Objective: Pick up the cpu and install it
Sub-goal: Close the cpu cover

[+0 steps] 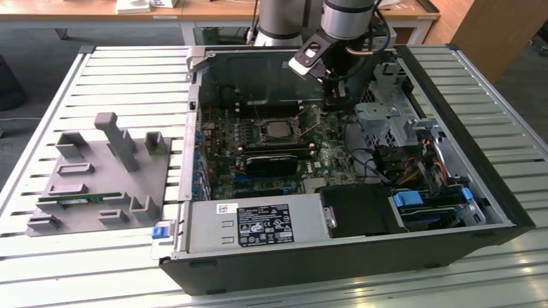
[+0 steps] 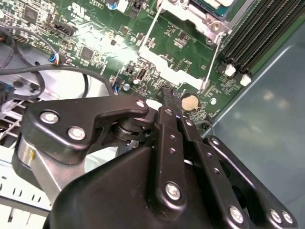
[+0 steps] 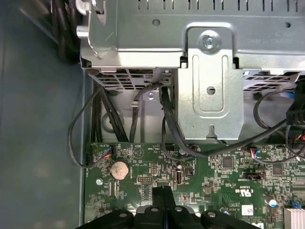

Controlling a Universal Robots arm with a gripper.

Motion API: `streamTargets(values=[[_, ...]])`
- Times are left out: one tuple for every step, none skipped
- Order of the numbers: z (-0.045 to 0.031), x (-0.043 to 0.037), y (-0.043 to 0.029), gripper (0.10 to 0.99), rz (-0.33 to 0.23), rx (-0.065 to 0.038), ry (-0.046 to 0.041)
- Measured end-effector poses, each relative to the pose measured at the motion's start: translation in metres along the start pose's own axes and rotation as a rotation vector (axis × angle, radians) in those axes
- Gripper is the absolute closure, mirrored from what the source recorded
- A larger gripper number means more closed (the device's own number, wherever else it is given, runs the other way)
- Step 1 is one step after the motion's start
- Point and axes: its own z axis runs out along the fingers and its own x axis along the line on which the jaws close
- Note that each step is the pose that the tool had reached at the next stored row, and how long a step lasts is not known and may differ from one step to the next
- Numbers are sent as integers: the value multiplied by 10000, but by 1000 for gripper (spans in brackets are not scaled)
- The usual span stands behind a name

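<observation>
My gripper (image 1: 335,102) hangs inside the open computer case (image 1: 479,186), over the green motherboard (image 1: 256,160), on the exterior view's right of the metal-framed socket (image 1: 276,129). A dark grey square fills the socket's middle; I cannot tell whether it is the cpu. In both wrist views the black fingers (image 2: 167,102) are pressed together with nothing between them. The gripper's tip (image 3: 163,192) hovers just above the board, close to a round coin battery (image 3: 118,169). A thin wire lever (image 2: 211,64) of the socket runs beside the tip.
A silver drive cage (image 3: 209,71) with black cables (image 3: 167,124) stands just past the board's edge. Black memory slots (image 2: 257,33) lie beside the socket. A grey fixture (image 1: 94,173) holding a green memory stick (image 1: 81,199) sits on the slatted table at the exterior view's left.
</observation>
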Motion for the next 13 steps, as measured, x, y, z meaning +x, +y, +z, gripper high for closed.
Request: streamTargets(values=[[18,1,0,980,1,0,-1],[36,1,-1,980,1,0,-1],[54,1,-2,980,1,0,0],[65,1,-2,980,0,1,0],[72,1,-8,980,0,1,1],[73,1,-19,980,-2,1,0],[72,1,-30,980,-2,5,-2],[71,0,-50,980,0,8,-2],[71,1,-77,980,0,10,0],[69,0,-104,980,-1,16,0],[67,0,-124,980,-1,32,-2],[66,-1,-146,980,1,48,-1],[63,-1,-170,980,1,59,-2]])
